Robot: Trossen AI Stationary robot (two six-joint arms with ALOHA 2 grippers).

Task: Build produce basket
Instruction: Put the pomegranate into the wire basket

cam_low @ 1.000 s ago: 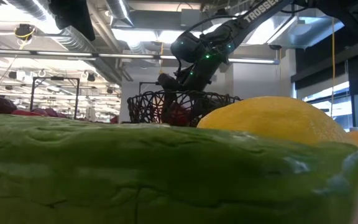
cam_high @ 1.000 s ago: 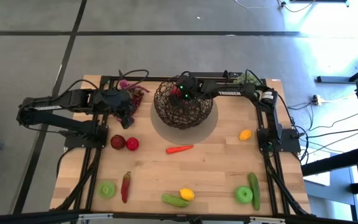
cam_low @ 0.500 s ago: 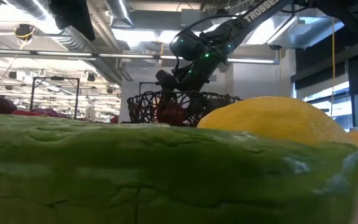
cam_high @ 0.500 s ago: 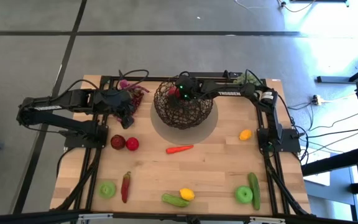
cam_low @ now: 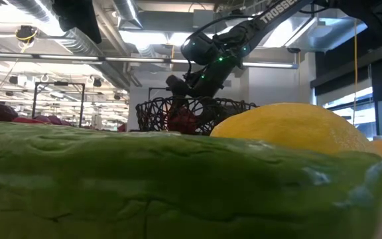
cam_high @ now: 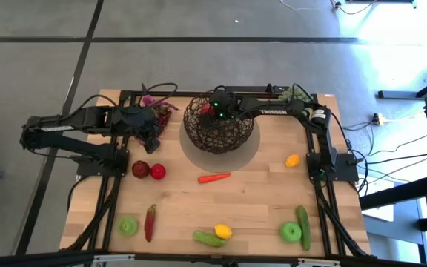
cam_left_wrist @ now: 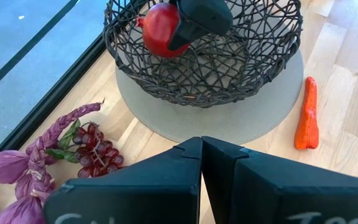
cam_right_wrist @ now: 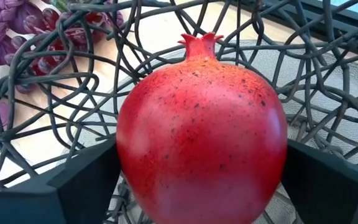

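One speckled red pomegranate between right gripper's open fingers, in woven-wire basket.

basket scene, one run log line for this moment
right gripper: open around pomegranate, over basket | left gripper: shut, idle beside grapes

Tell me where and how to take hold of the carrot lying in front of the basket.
Grip the carrot across its thicker middle, coming straight down from above. It lies flat on the bare table, long axis roughly left to right, tapering to one end, so fingers should close across the narrow width. Nothing touches it; the basket sits clear behind it.
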